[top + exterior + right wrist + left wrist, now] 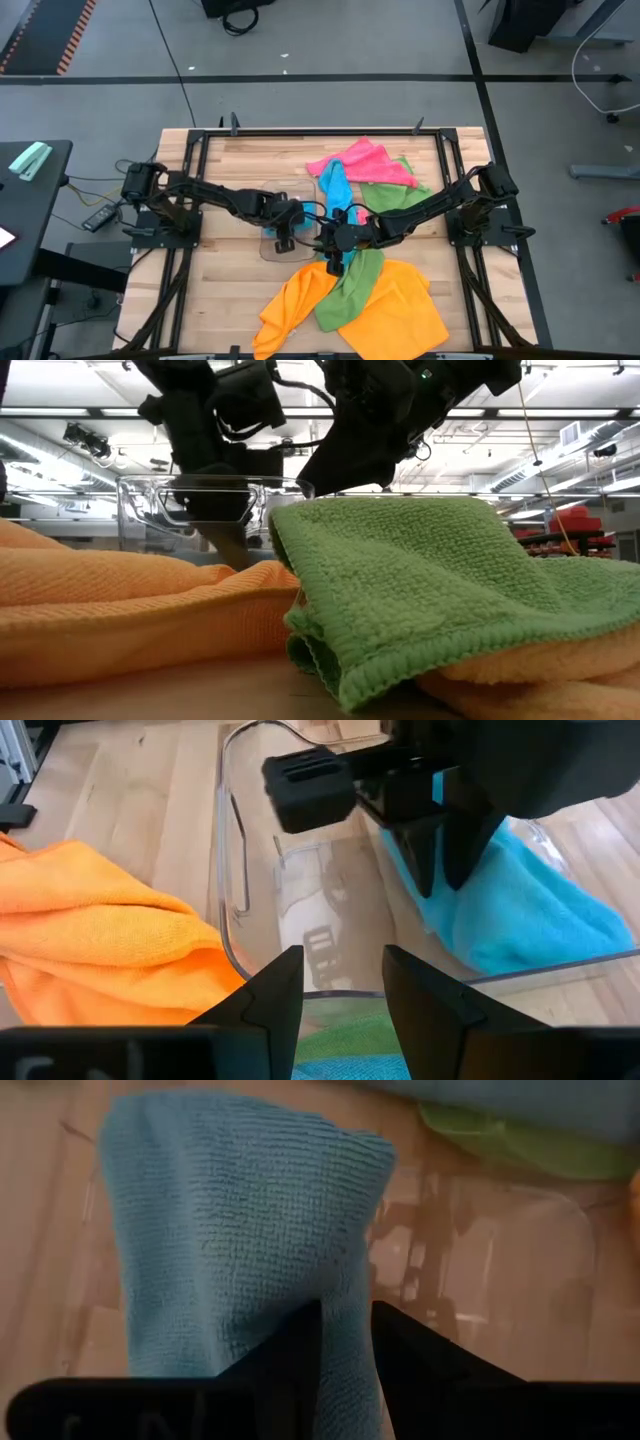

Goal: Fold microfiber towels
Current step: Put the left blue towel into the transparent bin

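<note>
Blue towel [230, 1230] is clamped in left hand [345, 1335] inside clear tray [300, 920], presumably for placing. Right hand [342, 982] is held apart, empty, beside it.

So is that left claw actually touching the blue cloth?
Touching. In the left wrist view the left gripper has its two dark fingers pinched on a fold of the blue towel, with cloth squeezed between them.

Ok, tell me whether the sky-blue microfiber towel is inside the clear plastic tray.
Inside: the sky-blue microfiber towel, pinched by the left gripper, lies within the clear plastic tray.
</note>
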`<action>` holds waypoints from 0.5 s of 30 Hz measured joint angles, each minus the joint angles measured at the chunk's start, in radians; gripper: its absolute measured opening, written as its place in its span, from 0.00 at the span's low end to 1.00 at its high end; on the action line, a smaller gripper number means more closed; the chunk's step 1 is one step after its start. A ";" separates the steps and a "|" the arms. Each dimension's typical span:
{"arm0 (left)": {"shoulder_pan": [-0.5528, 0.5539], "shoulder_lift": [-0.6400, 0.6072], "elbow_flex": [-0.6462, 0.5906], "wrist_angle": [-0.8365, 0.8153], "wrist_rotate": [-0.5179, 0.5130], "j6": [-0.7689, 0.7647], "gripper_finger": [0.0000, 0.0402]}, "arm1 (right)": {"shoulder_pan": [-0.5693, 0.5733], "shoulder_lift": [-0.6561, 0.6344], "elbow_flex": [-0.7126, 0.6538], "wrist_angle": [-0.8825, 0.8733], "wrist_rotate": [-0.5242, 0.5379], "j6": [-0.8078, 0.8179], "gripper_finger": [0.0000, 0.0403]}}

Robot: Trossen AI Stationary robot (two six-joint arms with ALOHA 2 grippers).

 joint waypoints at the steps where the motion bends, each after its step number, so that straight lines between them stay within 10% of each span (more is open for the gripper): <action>1: 0.006 0.000 -0.001 -0.006 0.005 0.004 0.25 | 0.000 0.000 0.000 0.000 0.000 0.000 0.36; 15: 0.020 -0.010 0.056 -0.039 0.272 -0.058 0.17 | 0.000 0.000 0.000 0.000 0.000 0.008 0.36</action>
